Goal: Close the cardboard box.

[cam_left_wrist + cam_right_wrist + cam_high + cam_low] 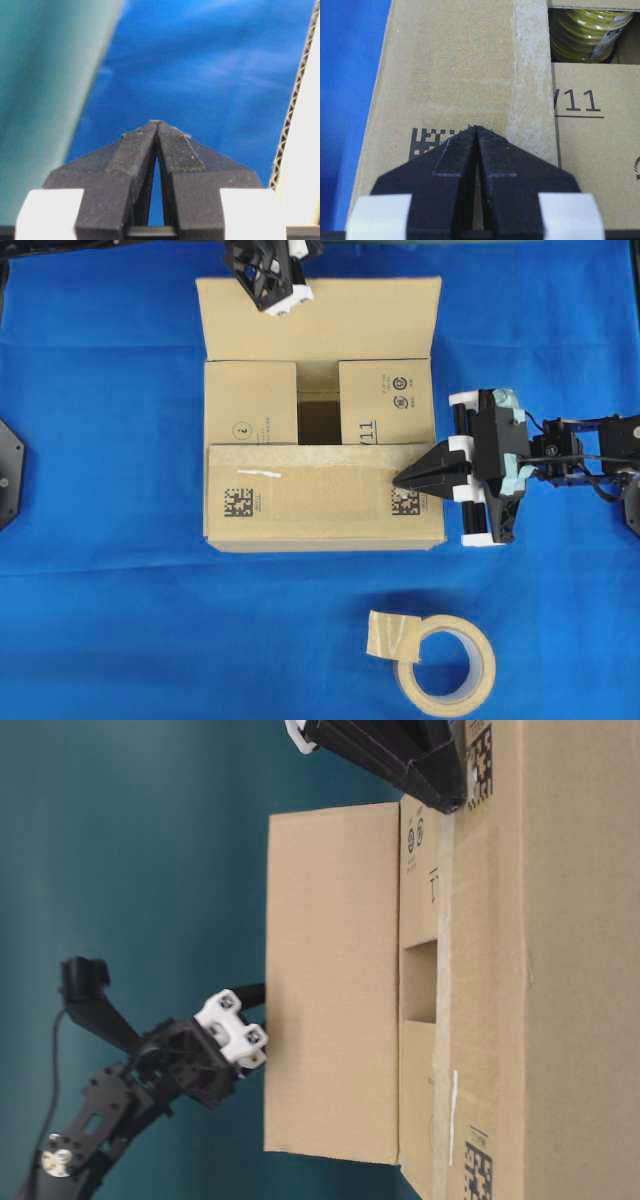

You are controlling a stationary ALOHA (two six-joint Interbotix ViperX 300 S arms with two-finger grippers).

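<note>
The cardboard box (320, 510) sits mid-table on the blue cloth. Its two side flaps are folded in, and its near flap (300, 495) lies down over them. A gap (320, 420) in the middle stays uncovered. The far flap (320, 320) stands open. My right gripper (400, 480) is shut and empty, tips resting on the near flap by a black square print (422, 142). My left gripper (272, 295) is shut and empty behind the far flap (330, 980), close to its outer face. In the left wrist view the flap's corrugated edge (295, 100) runs along the right.
A beige tape roll (445, 665) with a loose tail lies on the cloth in front of the box. A yellow-green coil (585, 27) shows inside the box through the gap. Blue cloth (100, 540) surrounds the box.
</note>
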